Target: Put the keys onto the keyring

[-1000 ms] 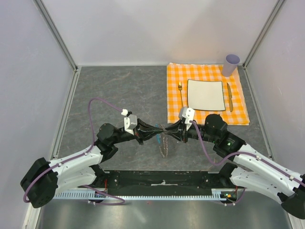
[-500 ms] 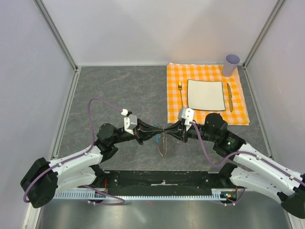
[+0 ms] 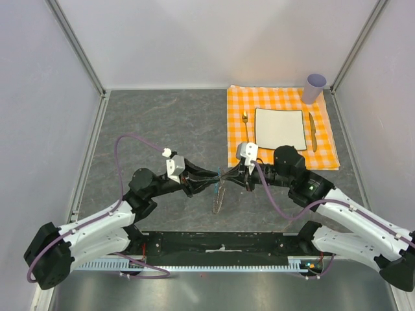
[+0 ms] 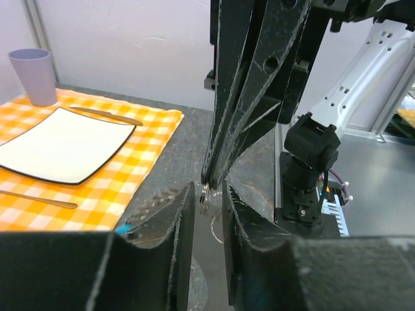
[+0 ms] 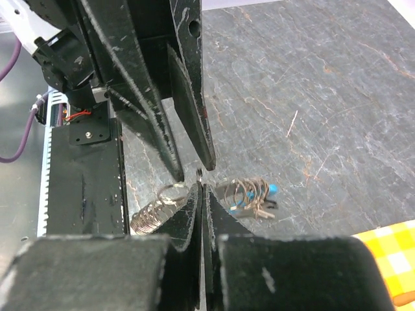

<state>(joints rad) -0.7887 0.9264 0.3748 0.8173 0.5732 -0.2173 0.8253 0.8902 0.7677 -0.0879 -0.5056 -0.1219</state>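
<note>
We look down from high above the near side in the top view, taking in the whole worktop from near edge to far edge. Our left wrist camera sits low and close behind its own jaws, facing right toward the cloth and plate. Our right wrist camera faces left, tilted down at the worktop from close by. All three views share the spot where the jaws meet.

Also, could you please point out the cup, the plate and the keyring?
cup [image 3: 314,91], top external view, on its lilac side wall.
plate [image 3: 280,128], top external view, on its bare white middle.
keyring [image 5: 149,219], right wrist view, on its coiled bead chain.
</note>
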